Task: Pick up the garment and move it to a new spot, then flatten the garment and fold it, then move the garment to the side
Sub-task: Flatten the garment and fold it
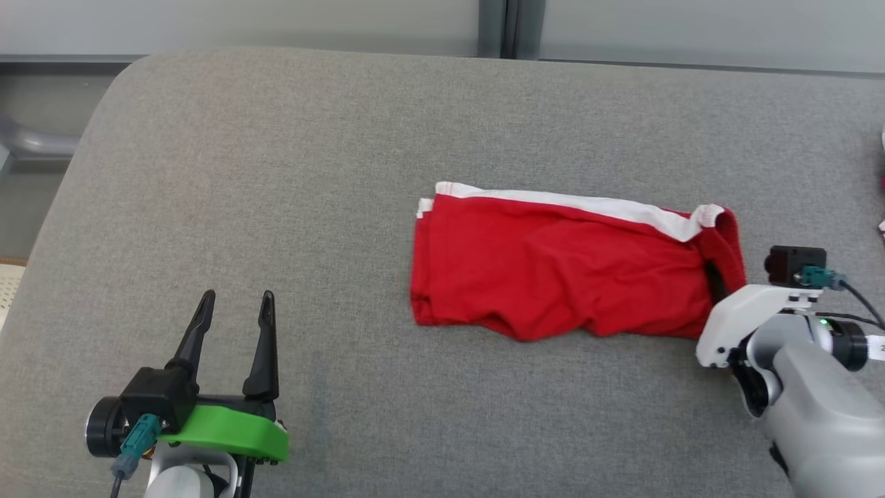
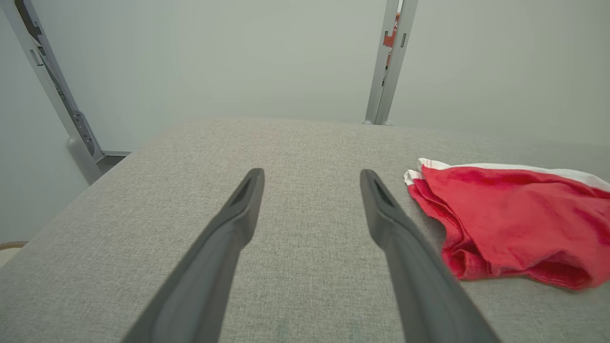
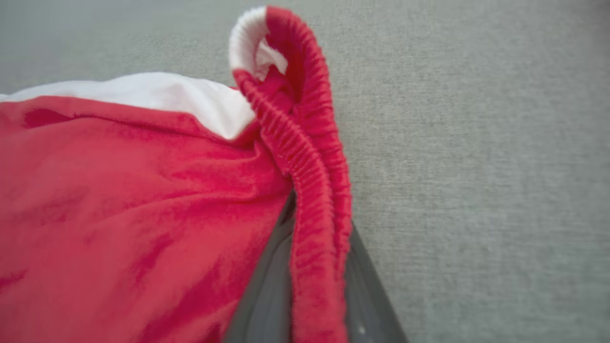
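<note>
1. Overhead, in the head view, the red garment (image 1: 560, 270) is lying on the grey tabletop (image 1: 276, 173) with its long axis running left to right and its white stripe (image 1: 588, 204) along the far edge. My right end effector (image 1: 715, 280) is sitting at its right end with the fingers tucked in at the waistband, so the cloth is stretching away to the left of that grip. My left end effector (image 1: 235, 304) is hovering well apart at the lower left, jaws spread wide and carrying nothing. The garment is lying to its right and further out. The right arm is plainly the nearer one, so I am judging that any lift will be pulling from the waistband end, along that long axis.

2. In the left wrist view, I am looking between my two parted fingers at bare tabletop. The garment's hem end (image 2: 519, 219) is sitting off to the right, touching neither finger. This view is showing the stacked layers at that end, which the head view is flattening.

3. In the right wrist view, the ribbed waistband (image 3: 310, 190) is running down between my two dark fingers (image 3: 267, 295), which are pinching it from either side. This view is showing the grip itself, which the head view is hiding behind cloth and wrist.
</note>
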Tool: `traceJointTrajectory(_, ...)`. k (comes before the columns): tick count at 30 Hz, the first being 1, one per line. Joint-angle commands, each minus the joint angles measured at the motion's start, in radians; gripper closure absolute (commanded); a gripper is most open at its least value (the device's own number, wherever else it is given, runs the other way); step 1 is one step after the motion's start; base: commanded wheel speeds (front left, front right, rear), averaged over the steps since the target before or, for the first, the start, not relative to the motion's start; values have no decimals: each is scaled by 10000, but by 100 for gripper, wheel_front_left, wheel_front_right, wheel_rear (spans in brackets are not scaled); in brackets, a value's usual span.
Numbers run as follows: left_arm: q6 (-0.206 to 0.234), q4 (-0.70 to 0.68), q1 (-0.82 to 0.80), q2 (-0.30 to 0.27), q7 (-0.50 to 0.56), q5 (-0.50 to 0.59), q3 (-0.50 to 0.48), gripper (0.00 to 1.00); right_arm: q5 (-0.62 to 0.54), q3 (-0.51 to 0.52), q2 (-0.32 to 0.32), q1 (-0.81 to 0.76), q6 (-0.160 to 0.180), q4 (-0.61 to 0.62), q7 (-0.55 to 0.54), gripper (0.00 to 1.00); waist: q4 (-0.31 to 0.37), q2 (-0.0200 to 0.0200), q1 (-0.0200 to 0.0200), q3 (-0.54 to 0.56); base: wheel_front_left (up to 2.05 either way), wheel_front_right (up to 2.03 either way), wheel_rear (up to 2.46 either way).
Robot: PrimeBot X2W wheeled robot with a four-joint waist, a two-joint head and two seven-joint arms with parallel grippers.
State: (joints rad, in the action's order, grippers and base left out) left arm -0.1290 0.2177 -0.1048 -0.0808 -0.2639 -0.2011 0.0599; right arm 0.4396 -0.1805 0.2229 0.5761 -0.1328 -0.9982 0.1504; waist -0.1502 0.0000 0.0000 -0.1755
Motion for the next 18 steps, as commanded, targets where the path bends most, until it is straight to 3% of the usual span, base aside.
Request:
traceJointTrajectory(1, -32, 3, 105, -8, 4, 2, -42, 0, 174, -41, 346, -146, 41, -55, -45, 100, 161, 0, 0, 187, 0, 0, 0)
traceJointTrajectory(7, -33, 32, 233, 24, 4, 13, -9, 0, 660, -171, 1563, -334, 35, 67, -137, 100, 268, 0, 0, 405, 0, 0, 0)
traceJointTrajectory(11, -33, 5, 359, 42, 4, 37, -80, 0, 947, -377, 1908, -385, 34, 300, -330, 100, 368, 0, 0, 491, 0, 0, 0)
traceJointTrajectory(18, -31, 25, 537, 61, 4, 75, -89, 0, 1724, -941, 1583, -390, 34, 1332, -626, 100, 584, 0, 0, 737, 0, 0, 0)
